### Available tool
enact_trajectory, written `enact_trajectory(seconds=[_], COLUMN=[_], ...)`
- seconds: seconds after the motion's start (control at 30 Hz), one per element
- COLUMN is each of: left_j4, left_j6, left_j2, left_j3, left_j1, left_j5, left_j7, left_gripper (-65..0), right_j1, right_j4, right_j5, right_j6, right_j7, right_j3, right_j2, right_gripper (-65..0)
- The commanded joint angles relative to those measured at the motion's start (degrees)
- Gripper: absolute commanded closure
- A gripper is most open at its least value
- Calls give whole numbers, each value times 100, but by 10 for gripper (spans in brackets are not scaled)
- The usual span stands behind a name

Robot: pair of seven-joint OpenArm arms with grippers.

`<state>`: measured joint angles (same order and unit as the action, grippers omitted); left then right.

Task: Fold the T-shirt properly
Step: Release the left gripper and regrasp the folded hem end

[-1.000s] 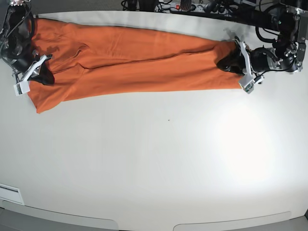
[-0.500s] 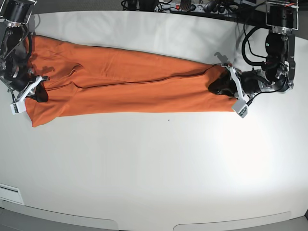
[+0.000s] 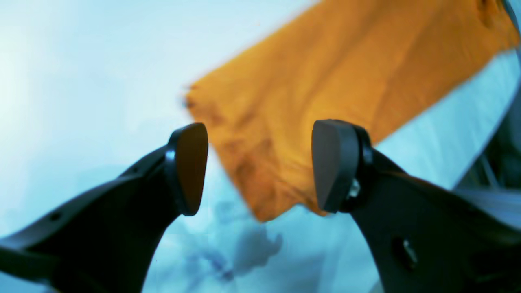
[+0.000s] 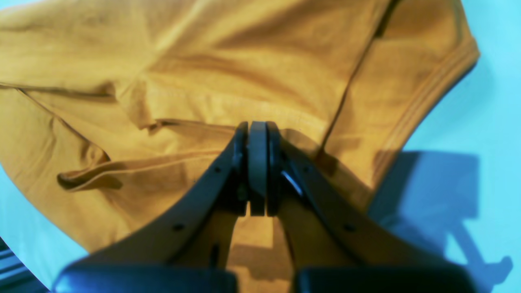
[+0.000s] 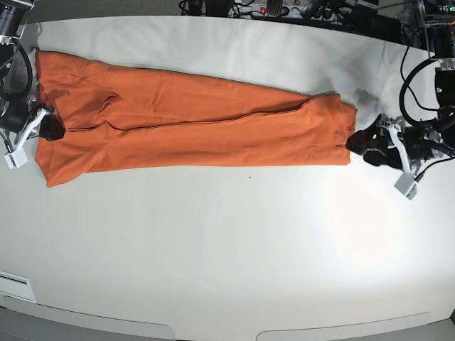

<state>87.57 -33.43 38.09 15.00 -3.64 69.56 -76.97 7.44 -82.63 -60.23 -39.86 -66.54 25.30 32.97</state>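
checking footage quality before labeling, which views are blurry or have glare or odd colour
Left wrist: the T-shirt is soft and blurred behind the open left gripper, with a blue cast on the table. Right wrist: sharper, same bluish table, a hard shadow at lower right, right gripper shut. Base: sharp, but a bright glare patch washes out the table's right side.
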Motion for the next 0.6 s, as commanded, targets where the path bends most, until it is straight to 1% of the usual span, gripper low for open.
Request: enact_trajectory(seconds=[0.0,0.13,0.23,0.33,0.57], left_j4=[37,-74,-129,-251,-787], left_j6=[9,94,90,92,87], left_j2=[109,-33,-208,-452,-973], left_j3=[282,1134,1447,1513,1502], left_j1=[20,522,857,973,907], left_j5=[105,111,105,-37,-72], left_j7=[20,22,105,291,514], left_gripper=[-418,-418,-418,-418,-418], right_j1=[-74,-66,-63,-66,-66], right_j4=[-90,-90,-90,-90,-90], right_j5=[-127,-127,-129,-129,-131], right_j6=[-14,-14,-14,-14,-14], right_j7=[68,68,70,72,81], right_j3=[57,57,57,57,57], right_j2=[138,138,138,138,138], right_gripper=[-36,-36,-36,-36,-36])
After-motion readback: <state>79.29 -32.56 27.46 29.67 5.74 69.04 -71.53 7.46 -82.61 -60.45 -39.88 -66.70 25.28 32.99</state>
